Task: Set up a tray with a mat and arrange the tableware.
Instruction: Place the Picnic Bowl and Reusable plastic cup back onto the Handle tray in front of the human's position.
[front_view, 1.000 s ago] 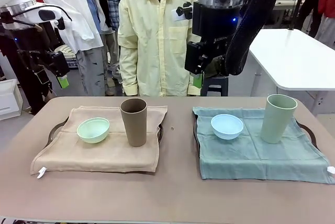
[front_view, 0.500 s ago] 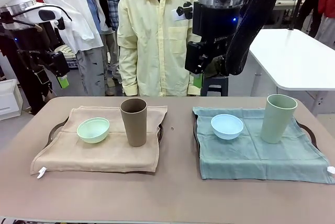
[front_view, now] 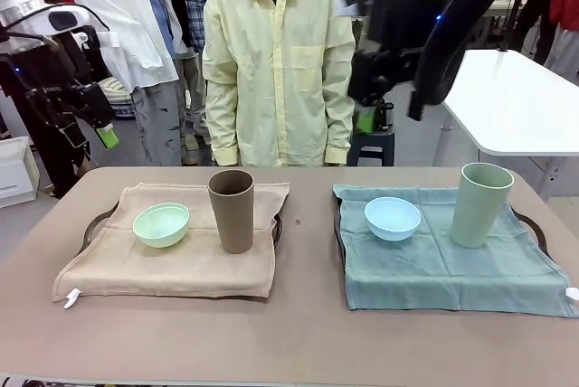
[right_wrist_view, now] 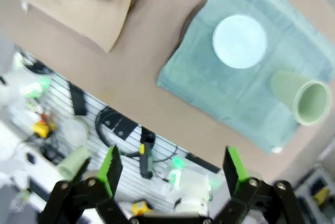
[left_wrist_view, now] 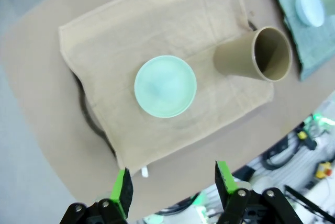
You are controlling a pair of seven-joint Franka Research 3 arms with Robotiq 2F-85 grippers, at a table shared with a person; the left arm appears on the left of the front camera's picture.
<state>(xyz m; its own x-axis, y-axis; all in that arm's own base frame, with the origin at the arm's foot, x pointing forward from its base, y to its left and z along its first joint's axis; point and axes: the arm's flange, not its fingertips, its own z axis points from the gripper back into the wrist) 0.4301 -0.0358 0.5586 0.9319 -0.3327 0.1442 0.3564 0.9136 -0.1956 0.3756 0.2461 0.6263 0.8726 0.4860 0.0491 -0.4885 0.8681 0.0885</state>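
Tableware sits paired, mint bowl (front_view: 161, 224) at nine o'clock of the brown tumbler (front_view: 232, 210) on the tan mat (front_view: 172, 265), blue bowl (front_view: 393, 218) beside the pale tumbler (front_view: 480, 203) on the teal mat (front_view: 452, 269), while left gripper (left_wrist_view: 171, 187) and right gripper (right_wrist_view: 171, 167) hover high, jaws apart and empty, the arranging apparently done.

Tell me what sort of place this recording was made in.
Probably a robotics lab staged as a dining setup: a brown shared table with two cloth-covered trays, mostly black robot arms at both sides, and a white workbench behind.
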